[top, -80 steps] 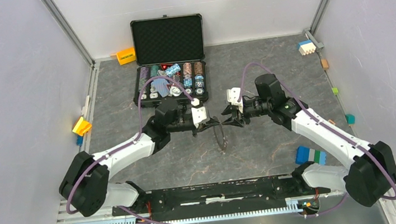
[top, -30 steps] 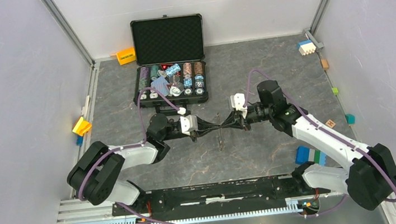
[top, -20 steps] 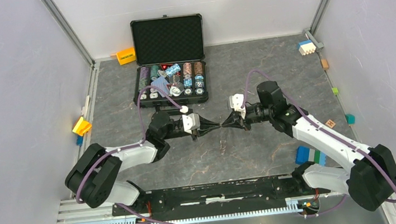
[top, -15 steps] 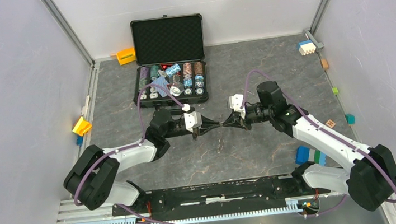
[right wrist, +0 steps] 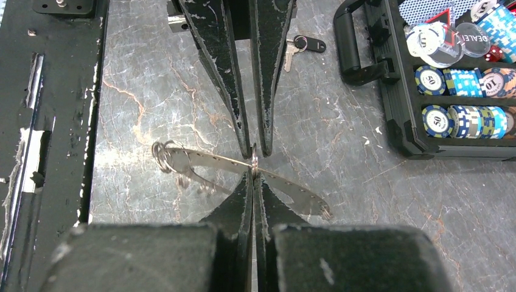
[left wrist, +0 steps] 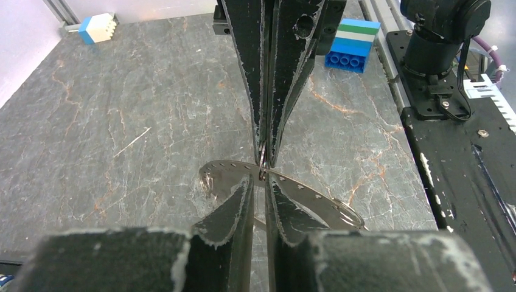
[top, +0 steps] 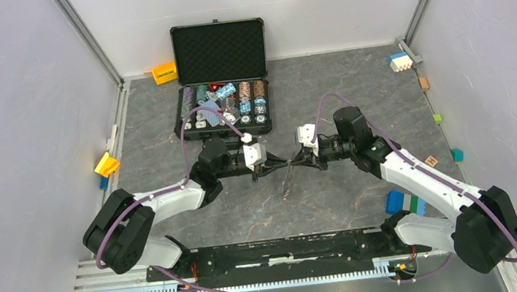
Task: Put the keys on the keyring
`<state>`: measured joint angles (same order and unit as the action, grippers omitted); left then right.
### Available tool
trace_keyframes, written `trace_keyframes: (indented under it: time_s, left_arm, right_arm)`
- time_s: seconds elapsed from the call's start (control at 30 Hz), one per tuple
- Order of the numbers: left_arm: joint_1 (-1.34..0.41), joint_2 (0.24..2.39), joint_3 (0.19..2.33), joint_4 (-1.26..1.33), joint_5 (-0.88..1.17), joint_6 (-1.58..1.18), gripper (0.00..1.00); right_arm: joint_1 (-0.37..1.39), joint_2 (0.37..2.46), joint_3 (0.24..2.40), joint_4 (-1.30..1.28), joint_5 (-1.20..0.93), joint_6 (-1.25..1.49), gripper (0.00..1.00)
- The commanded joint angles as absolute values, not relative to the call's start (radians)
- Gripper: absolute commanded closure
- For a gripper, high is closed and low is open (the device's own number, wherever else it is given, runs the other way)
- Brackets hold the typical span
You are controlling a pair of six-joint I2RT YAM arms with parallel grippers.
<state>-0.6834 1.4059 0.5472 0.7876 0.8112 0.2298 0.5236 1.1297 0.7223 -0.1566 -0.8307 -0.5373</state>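
The keyring [right wrist: 213, 162] hangs off the table [right wrist: 152, 91], pinched mid-band by the right gripper [right wrist: 252, 176], whose fingers are pressed together. The left gripper [right wrist: 252, 146] faces it, tips slightly spread at the same spot. Small loops [right wrist: 161, 152] at one end may be keys; unclear. One key [right wrist: 298, 46] lies loose beside the case handle [right wrist: 348, 42], so threading looks unfinished.

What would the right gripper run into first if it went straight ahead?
The left gripper, most likely: its fingers face the right gripper tip to tip, with only the pinched edge of the keyring between them.
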Motion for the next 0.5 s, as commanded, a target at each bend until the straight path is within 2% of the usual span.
trace_keyframes:
  time_s: [0.0, 0.4, 0.47]
  left_arm:
    - [-0.690, 1.383, 0.588, 0.787, 0.806, 0.276, 0.82]
    - [-0.698, 1.386, 0.595, 0.781, 0.818, 0.274, 0.98]
    - [-0.698, 1.386, 0.594, 0.781, 0.823, 0.272, 0.98]
  right_arm:
    - [0.535, 1.134, 0.761, -0.153, -0.842, -0.546, 1.00]
    - [0.540, 1.138, 0.755, -0.138, -0.850, -0.533, 1.00]
    - [0.540, 1.138, 0.755, -0.138, -0.850, -0.533, 1.00]
